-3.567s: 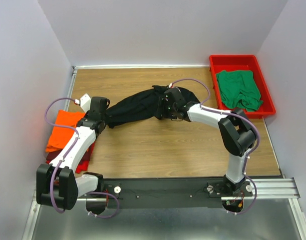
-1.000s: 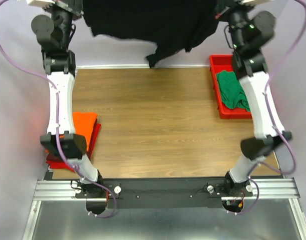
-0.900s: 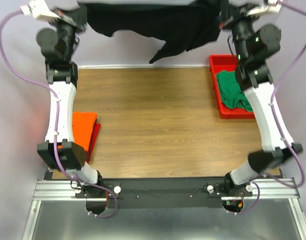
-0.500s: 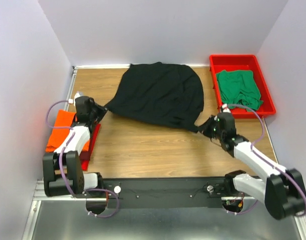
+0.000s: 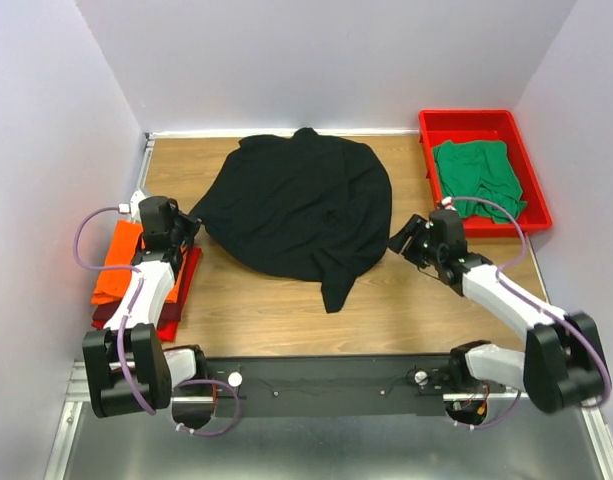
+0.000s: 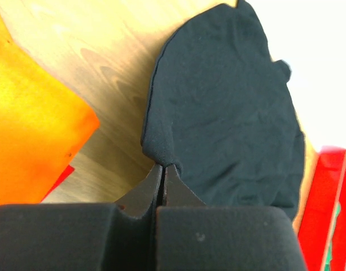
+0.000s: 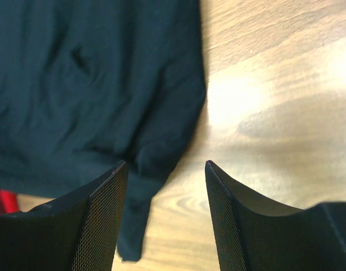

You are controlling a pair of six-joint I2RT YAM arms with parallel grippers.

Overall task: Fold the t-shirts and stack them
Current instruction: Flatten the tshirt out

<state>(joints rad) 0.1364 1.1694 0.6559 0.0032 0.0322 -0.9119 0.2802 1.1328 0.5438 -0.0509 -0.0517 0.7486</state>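
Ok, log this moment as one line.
black t-shirt spread on table | left pincer shut on its edge | right pincer open, empty | green t-shirt in red tray

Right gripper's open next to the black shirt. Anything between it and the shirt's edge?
Nothing visible. The right gripper is open, with its fingertips right by the near edge of the black t-shirt. The left gripper is shut on the opposite edge.

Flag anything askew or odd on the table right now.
The black t-shirt lies rumpled, not flat: one strip trails toward the near edge, and the left gripper pinches its left edge. The right gripper is open, holding nothing.
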